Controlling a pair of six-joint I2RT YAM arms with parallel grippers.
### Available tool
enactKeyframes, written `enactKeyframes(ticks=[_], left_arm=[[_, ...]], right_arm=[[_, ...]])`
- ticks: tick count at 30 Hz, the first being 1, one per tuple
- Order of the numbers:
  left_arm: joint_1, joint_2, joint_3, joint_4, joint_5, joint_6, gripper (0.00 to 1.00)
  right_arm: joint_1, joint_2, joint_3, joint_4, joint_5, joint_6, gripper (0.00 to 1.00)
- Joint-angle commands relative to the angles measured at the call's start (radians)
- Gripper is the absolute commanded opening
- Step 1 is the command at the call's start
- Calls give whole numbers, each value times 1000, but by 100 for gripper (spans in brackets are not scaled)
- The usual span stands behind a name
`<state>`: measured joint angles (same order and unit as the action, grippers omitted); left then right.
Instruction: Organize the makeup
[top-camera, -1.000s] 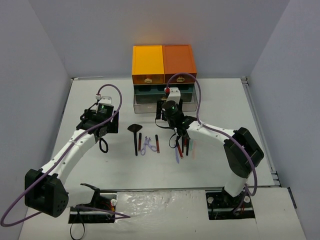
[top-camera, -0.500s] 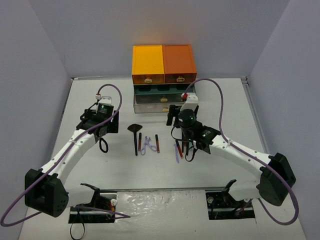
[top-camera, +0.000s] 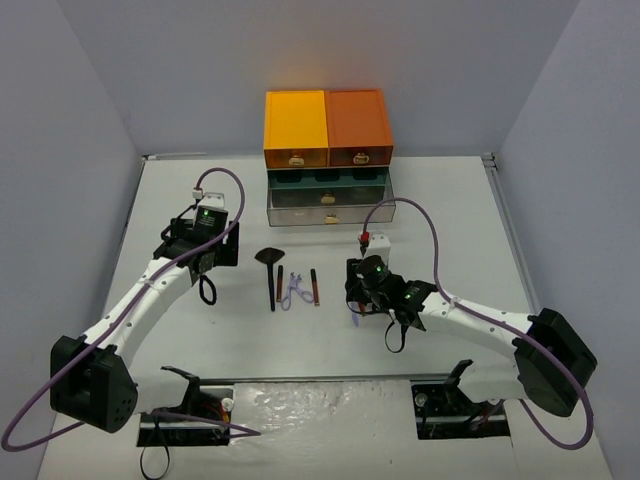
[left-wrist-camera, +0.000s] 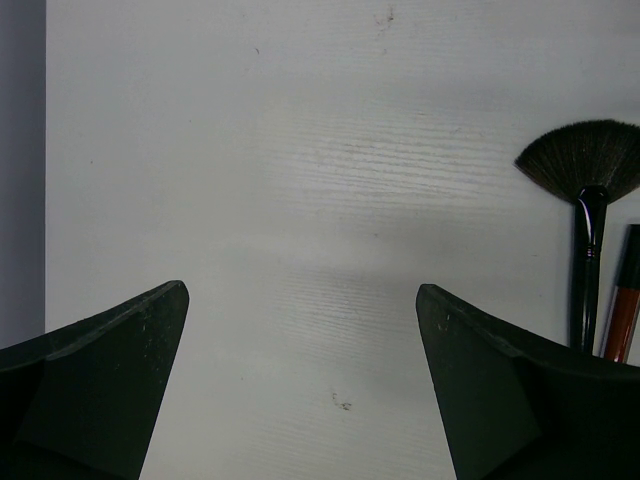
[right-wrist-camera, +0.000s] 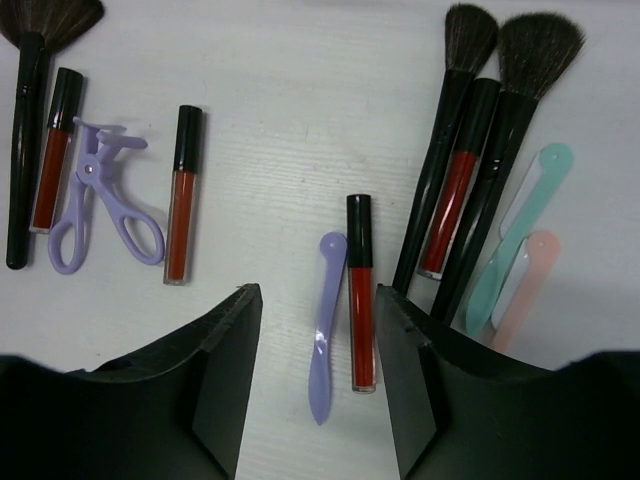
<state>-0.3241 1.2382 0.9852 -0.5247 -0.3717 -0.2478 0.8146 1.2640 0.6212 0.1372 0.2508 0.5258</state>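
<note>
Right hand (right-wrist-camera: 317, 292) apart over slim lilac spatula (right-wrist-camera: 322, 345) and glossy red tube (right-wrist-camera: 361, 300); left hand (left-wrist-camera: 302, 290) apart too — matte black.

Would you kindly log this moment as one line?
left end effector: open, empty | right end effector: open over purple stick, red tube

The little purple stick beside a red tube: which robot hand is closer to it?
Right. The right gripper hangs open directly over the purple stick, which lies between its fingers. The left gripper is well away, beyond the fan brush.
</note>
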Motion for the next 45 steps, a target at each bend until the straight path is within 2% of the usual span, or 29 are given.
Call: enactKeyframes(ticks=[1, 12, 24, 30, 38, 45], left_arm=[[7, 9, 43, 43, -9, -16, 97], [7, 12, 44, 43, -7, -18, 97], [7, 10, 45, 40, 3, -18, 97], [7, 15, 46, 40, 12, -19, 97], [7, 26, 49, 40, 17, -19, 97], [7, 32, 52, 39, 19, -19, 97]], right_arm=[[29, 41, 2, 39, 19, 60, 45], [6, 96, -3, 42, 114, 89, 39], [-101, 187, 14, 61, 52, 115, 35], [-101, 210, 14, 84, 41, 114, 31], [-90, 246, 9, 91, 41, 128, 19], [-71, 257, 6, 40, 49, 169, 18]])
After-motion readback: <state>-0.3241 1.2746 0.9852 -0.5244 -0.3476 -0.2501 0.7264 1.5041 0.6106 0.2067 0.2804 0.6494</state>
